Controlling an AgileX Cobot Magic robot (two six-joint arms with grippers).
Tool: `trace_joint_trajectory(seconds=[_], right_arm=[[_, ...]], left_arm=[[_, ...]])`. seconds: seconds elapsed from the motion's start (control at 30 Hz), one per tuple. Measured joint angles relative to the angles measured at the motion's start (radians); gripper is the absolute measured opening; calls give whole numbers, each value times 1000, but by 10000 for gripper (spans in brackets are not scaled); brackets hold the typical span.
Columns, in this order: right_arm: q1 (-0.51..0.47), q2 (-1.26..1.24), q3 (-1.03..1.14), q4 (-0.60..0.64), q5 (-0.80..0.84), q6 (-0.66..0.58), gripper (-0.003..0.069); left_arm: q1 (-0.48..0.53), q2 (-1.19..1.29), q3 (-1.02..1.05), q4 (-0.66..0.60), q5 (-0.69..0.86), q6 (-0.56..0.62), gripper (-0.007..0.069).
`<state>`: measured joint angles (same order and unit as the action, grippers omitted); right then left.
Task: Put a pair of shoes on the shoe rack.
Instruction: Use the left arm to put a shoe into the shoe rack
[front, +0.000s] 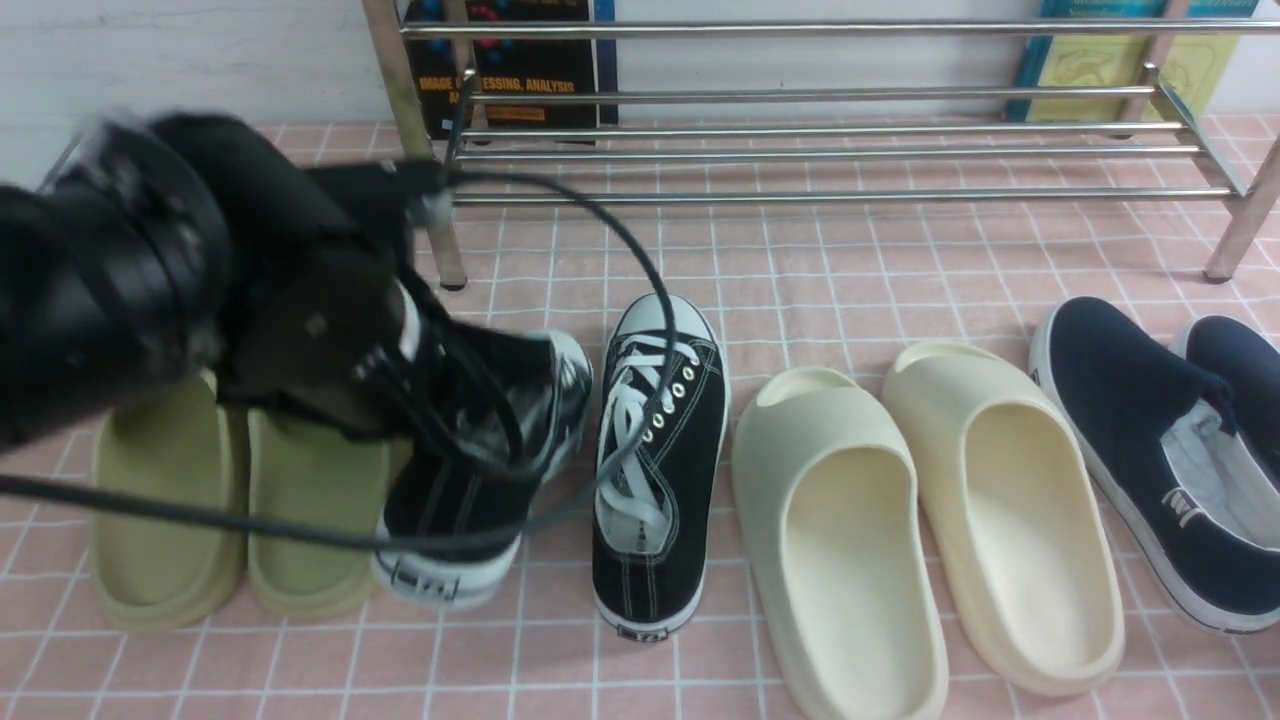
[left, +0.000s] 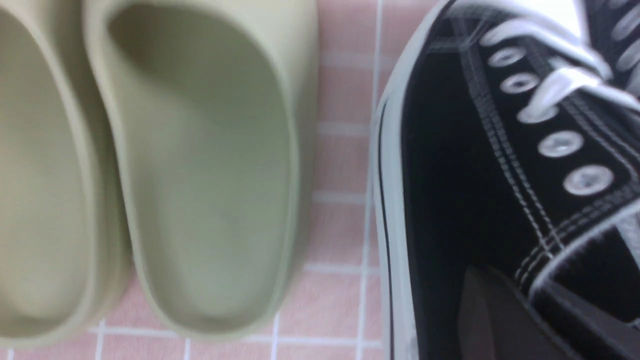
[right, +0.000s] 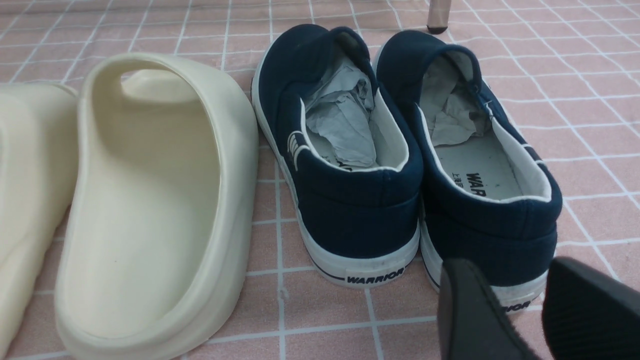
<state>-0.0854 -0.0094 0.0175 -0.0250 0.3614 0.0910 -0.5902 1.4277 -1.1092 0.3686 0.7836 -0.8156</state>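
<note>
One black canvas sneaker with white laces is on the pink tiled floor; the other is held just above it. The right sneaker (front: 655, 470) lies flat. The left sneaker (front: 480, 480) looks blurred and tilted, its toe raised, and it fills the side of the left wrist view (left: 465, 190). My left gripper (front: 440, 400) (left: 505, 280) is shut on that sneaker's side wall near the opening, one finger (left: 485, 320) outside it. The chrome shoe rack (front: 820, 150) stands behind the shoes and holds no shoes. My right gripper (right: 515, 280) is open and empty, just behind a navy slip-on's heel. It is out of the front view.
Green slides (front: 165, 500) (left: 210, 175) lie left of the held sneaker. Cream slides (front: 850, 540) (right: 150, 200) and navy slip-ons (front: 1150, 450) (right: 350, 165) lie to the right. Books (front: 520, 60) lean on the wall behind the rack. A black cable (front: 620, 250) loops over the sneakers.
</note>
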Motion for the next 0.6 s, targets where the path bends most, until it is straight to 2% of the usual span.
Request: trace_joint_trajectory(seconds=[0.2,0.33,0.6], right_arm=[[0,0,0,0,0,0,240],[0,0,0,0,0,0,240],[0,0,0,0,0,0,240]], left_arm=[[115,38,-196,-137,-1,212,15],[145,100,-282,-162,-32,251,15],[148,240,-393,-137,-163,256,15]])
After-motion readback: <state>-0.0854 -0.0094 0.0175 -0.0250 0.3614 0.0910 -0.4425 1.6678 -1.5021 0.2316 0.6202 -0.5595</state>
